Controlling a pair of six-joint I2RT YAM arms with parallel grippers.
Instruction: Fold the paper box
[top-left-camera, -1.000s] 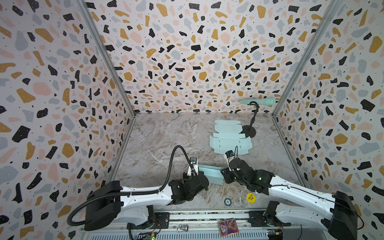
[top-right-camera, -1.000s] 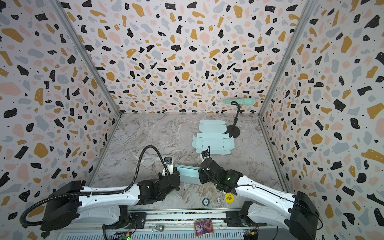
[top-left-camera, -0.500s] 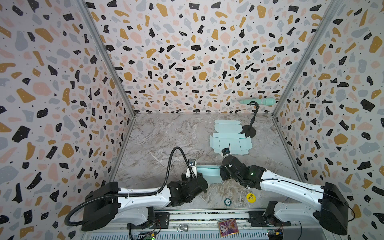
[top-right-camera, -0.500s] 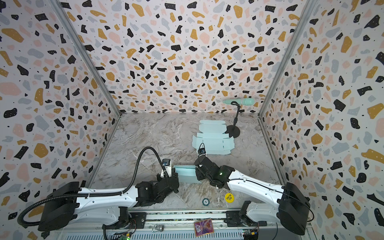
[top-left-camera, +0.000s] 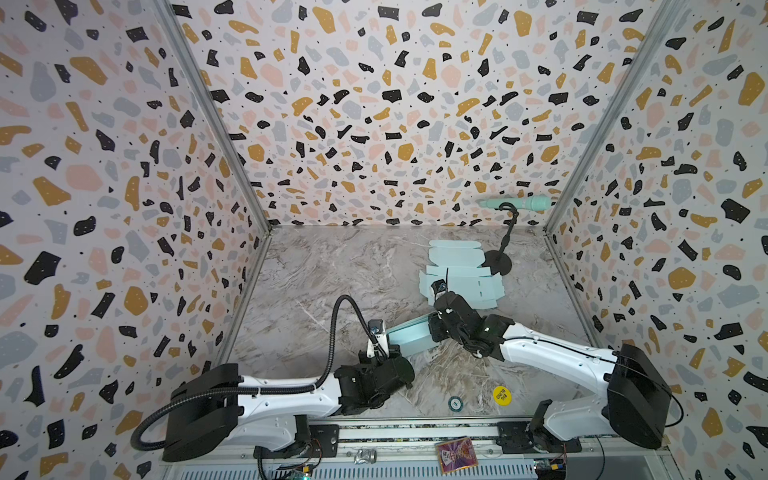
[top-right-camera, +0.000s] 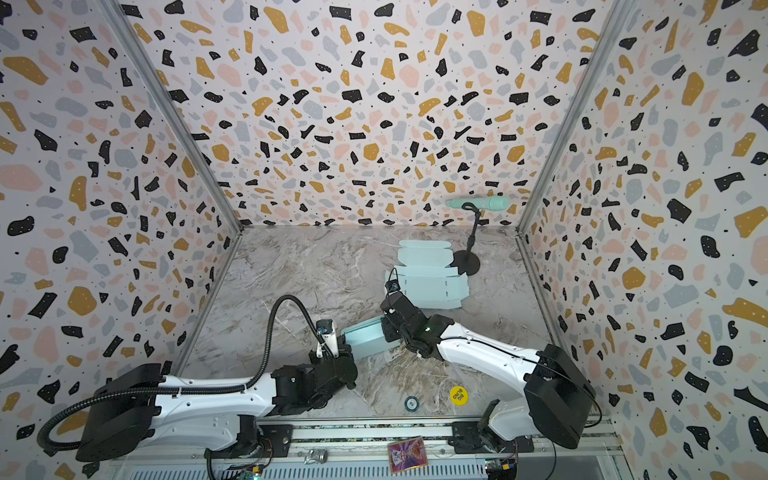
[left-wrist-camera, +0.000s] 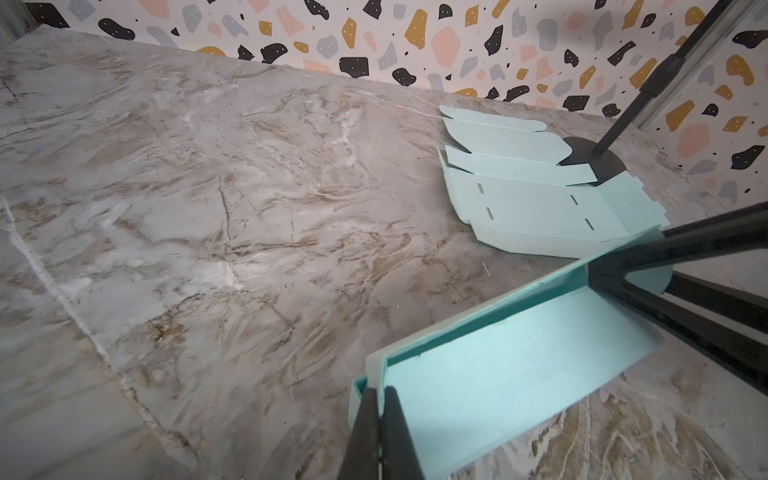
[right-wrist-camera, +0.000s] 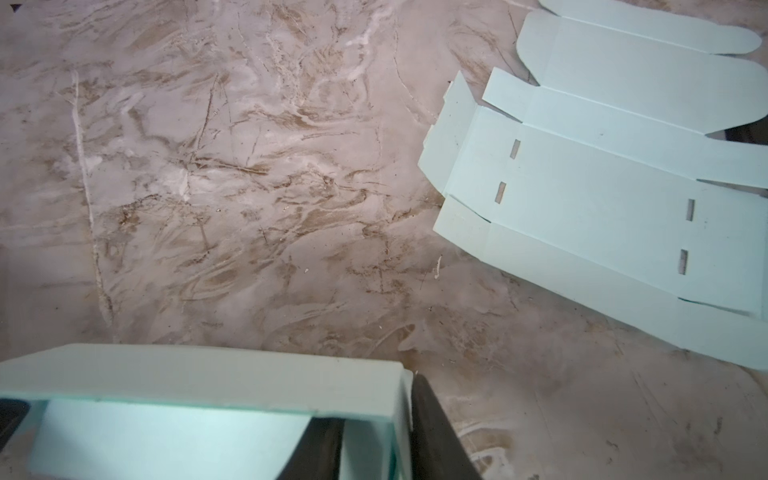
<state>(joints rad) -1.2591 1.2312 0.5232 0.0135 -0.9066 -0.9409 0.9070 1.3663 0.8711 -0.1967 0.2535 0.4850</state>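
- Top views, both: paper box (top-left-camera: 409, 334) (top-right-camera: 365, 338), a teal open tray, is held above marble table (top-left-camera: 332, 270) just 6 o'clock of centre, long axis running 8 to 2 o'clock. L gripper (top-left-camera: 390, 353) is at its 8 o'clock end, R gripper (top-left-camera: 436, 330) at its 2 o'clock end. One flat blank (top-left-camera: 461, 282) at 1 o'clock, apart from box. Mic stand (top-left-camera: 496, 262) base touches its edge. Yellow sticker (top-left-camera: 501, 395) at 5 o'clock by front rail.
- Left wrist: L gripper (left-wrist-camera: 379, 392) clenched on box end wall, card pinched thin btwn both fingers. Box floor faces up, long wall upright. R gripper (left-wrist-camera: 602, 272) at far end, fingers over that end wall.
- Right wrist: R gripper (right-wrist-camera: 374, 399) straddles its end wall, one finger inside tray, one against wall's outer face. Gap shows on inner side, so clamped or loose: can't tell. The flat blank lies beyond, slots visible.
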